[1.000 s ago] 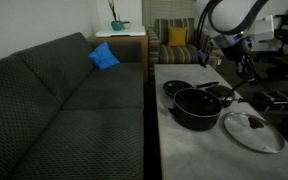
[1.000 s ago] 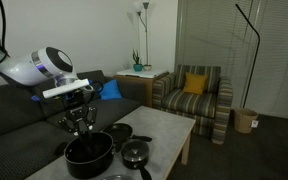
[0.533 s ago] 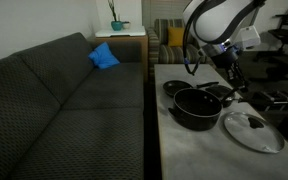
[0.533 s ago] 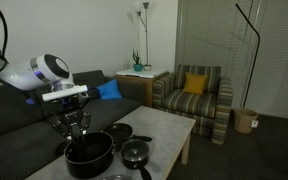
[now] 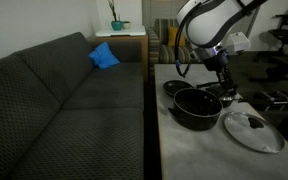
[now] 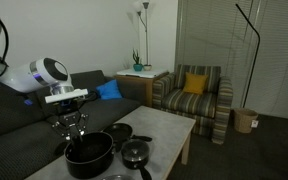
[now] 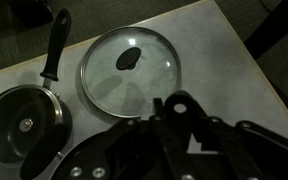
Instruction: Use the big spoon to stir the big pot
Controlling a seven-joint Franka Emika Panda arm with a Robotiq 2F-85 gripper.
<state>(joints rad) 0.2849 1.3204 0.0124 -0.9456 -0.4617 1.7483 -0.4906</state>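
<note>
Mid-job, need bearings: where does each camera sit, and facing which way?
An exterior view: sits off the table end by the sofa, facing along both; shows the arm and tool over the big pot.
An exterior view: faces the armchair across the table; arm, tool above the big pot.
Wrist view: looks down past the tool onto the glass lid.
Both exterior views share big pot, tool, sofa.

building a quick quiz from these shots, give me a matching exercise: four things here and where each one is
Things:
1 big pot
2 glass lid
3 blue cushion
4 yellow cushion

Places:
a on the striped armchair
b on the dark sofa
c flat on the table
d under the gripper

Pairs: 1-d, 2-c, 3-b, 4-a
</note>
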